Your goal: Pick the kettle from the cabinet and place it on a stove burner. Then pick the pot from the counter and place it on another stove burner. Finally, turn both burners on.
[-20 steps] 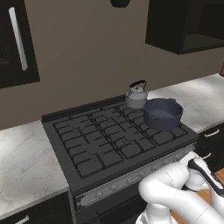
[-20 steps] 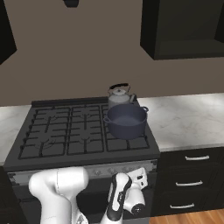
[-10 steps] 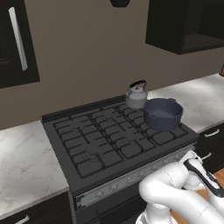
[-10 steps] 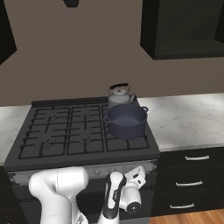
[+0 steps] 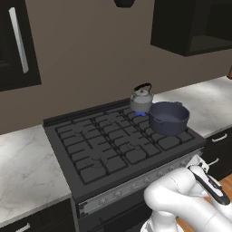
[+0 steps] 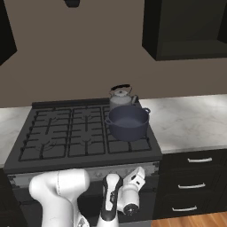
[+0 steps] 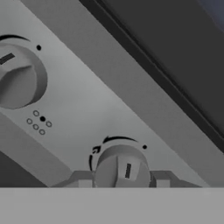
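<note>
Here, the gripper (image 7: 121, 179) clasps a grey knob (image 7: 121, 168) on the range's front panel (image 7: 87, 105); above and behind it, the kettle (image 5: 141, 99) sits on a lit back burner (image 5: 140, 113), the pot (image 5: 168, 118) just in front; a second knob (image 7: 17, 78) lies beside.

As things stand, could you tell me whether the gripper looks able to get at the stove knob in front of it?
Probably yes: the gripper already has a finger on either side of the knob on the stove's front panel, with nothing between them.
</note>
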Robot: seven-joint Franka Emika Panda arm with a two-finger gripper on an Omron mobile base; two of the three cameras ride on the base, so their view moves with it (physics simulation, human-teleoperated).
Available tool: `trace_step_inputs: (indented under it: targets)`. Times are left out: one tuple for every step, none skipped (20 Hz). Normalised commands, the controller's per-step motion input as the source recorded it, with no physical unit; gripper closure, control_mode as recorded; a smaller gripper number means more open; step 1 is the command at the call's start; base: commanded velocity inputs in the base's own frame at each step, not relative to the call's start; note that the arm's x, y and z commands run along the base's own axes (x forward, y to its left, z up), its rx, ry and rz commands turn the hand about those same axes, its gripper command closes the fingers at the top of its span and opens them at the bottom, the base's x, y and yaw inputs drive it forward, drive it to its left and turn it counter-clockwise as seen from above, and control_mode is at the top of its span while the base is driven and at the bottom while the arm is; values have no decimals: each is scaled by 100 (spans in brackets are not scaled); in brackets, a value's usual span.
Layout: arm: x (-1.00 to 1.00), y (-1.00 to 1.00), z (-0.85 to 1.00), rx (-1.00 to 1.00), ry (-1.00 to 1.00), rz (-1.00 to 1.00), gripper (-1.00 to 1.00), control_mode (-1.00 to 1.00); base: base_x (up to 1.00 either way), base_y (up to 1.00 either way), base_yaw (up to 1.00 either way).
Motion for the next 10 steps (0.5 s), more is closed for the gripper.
trace_step_inputs:
  targets:
    - [-5, 0, 0, -21, -2, 0, 100, -100, 0, 0, 0]
    - [-5, 0, 0, -18, 0, 0, 100, -100, 0, 0, 0]
    - [-16, 0, 0, -2, -2, 0, 100, -100, 0, 0, 0]
    - [-7, 5, 0, -1, 0, 0, 100, -100, 0, 0, 0]
    - [0, 5, 0, 0, 0, 0, 100, -100, 0, 0, 0]
    - [0, 12, 0, 0, 0, 0, 100, -100, 0, 0, 0]
    - [0, 24, -1, 0, 0, 0, -100, -100, 0, 0, 0]
    - [0, 14, 0, 0, 0, 0, -100, -100, 0, 0, 0]
    - [0, 7, 0, 0, -1, 0, -100, -100, 0, 0, 0]
    - [0, 2, 0, 0, -4, 0, -100, -100, 0, 0, 0]
